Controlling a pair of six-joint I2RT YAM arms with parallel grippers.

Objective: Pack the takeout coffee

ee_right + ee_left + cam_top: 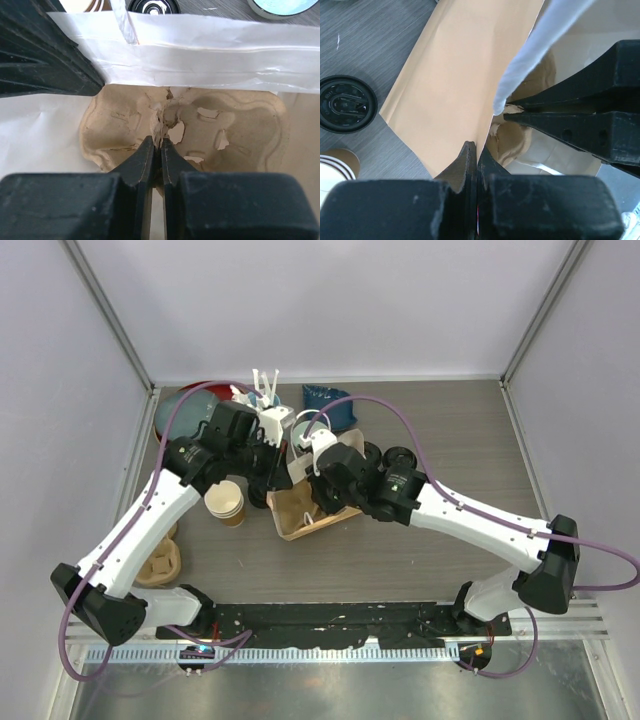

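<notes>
Looks like the carrier-into-bag step, with no coffee packed yet. Biggest thing first: brown paper bag (450, 75), white inside, twisted white handle (535, 45), held open by its near wall. Inside, just a moulded pulp cup carrier (235, 130) held high up, every visible well bare, a bit torn around the middle post. Nothing else in there as far as can be seen. Outside on the table, just beside the bag wall, a black lid (347, 104) seen from straight above. Most likely one of the lidded coffees, but wall hidden, so no telling green or brown. Near that, a lidless striped cup stack (335, 167), not part of the job. Got the left gripper (476, 150) pinched flat on the bag's edge and the right gripper (159, 142) nipped narrow on the carrier's centre post. Next up, probably: lower the carrier to the bottom, let go of the post, back out without dragging the carrier, then fetch a lidded cup and set it upright in a well while keeping the mouth open.
</notes>
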